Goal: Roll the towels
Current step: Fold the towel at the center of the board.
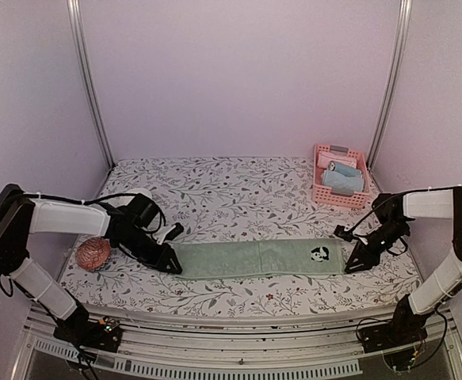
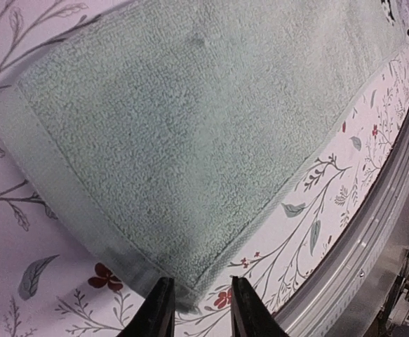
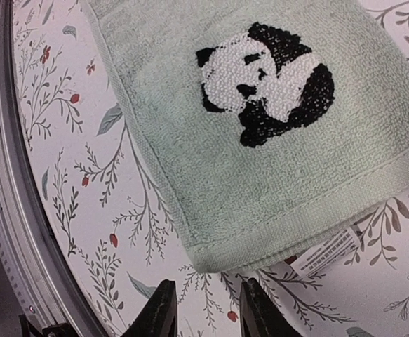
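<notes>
A pink slatted plastic basket holds a rolled light blue terry towel. The pale sage-green panda towel lies flat on the tabletop, left end effector and right end effector released at its ends.

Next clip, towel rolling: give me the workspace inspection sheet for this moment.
Surface: table with a floral cover, lying flat.
Job's things: green towel flat as a long strip, panda patch at its right end; blue towel rolled, in the pink basket at far right.
Clutter: pinkish textured ball beside the left arm.
Grippers: left gripper open at the strip's left end; right gripper open at its right end.
Cables: black cables looped along both arms, off the towel.
Surroundings: plain walls, metal posts, rail at the near edge.
</notes>
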You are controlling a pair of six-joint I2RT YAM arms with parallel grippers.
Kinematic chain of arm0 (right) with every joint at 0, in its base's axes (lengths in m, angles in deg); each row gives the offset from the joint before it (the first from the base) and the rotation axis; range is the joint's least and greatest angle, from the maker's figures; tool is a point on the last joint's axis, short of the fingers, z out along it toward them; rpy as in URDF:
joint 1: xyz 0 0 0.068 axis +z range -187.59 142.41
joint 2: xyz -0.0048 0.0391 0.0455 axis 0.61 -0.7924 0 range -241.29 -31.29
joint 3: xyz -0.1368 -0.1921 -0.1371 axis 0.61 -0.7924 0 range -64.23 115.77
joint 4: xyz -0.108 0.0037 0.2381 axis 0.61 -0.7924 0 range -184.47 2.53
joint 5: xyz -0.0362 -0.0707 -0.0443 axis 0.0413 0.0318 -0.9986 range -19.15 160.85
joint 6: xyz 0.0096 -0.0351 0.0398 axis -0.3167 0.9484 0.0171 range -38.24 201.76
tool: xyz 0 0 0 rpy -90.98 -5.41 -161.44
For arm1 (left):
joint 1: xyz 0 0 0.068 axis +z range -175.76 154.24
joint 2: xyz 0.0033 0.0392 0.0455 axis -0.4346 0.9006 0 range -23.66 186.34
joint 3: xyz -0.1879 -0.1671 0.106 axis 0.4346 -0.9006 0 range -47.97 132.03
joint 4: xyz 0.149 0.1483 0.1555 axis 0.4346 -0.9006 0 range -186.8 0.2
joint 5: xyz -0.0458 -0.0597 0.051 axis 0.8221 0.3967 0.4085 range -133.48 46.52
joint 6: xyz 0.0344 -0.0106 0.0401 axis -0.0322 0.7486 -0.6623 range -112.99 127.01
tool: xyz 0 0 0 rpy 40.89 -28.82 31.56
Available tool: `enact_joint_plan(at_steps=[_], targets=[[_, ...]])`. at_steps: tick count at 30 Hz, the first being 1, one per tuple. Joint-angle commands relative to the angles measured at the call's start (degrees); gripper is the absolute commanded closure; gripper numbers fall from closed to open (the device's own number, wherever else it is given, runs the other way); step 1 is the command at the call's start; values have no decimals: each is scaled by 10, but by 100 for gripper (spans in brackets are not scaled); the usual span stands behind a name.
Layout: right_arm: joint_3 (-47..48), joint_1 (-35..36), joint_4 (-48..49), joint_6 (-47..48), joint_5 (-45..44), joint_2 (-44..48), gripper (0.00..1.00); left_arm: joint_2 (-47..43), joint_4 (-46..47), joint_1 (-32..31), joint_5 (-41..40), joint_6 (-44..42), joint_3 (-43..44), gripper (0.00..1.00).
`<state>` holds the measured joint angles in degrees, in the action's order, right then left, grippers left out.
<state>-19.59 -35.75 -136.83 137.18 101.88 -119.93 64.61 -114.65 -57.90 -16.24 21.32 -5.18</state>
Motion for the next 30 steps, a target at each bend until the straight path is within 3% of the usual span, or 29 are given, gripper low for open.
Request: enact_joint_plan(at_steps=[1, 8, 14, 19, 30], targets=[[51, -1, -48, 22, 24, 36, 67, -44, -27, -2, 31, -10, 20, 67], [148, 2, -45, -43, 55, 9, 66, -36, -26, 2, -60, 9, 90, 69], [157, 36, 13, -135, 47, -64, 79, 37, 25, 2, -85, 55, 124, 89], [152, 41, 53, -190, -17, -128, 88, 81, 61, -3, -103, 79, 116, 99], [179, 34, 115, -234, -160, -218, 90, 119, 102, -42, -197, 152, 69, 100]])
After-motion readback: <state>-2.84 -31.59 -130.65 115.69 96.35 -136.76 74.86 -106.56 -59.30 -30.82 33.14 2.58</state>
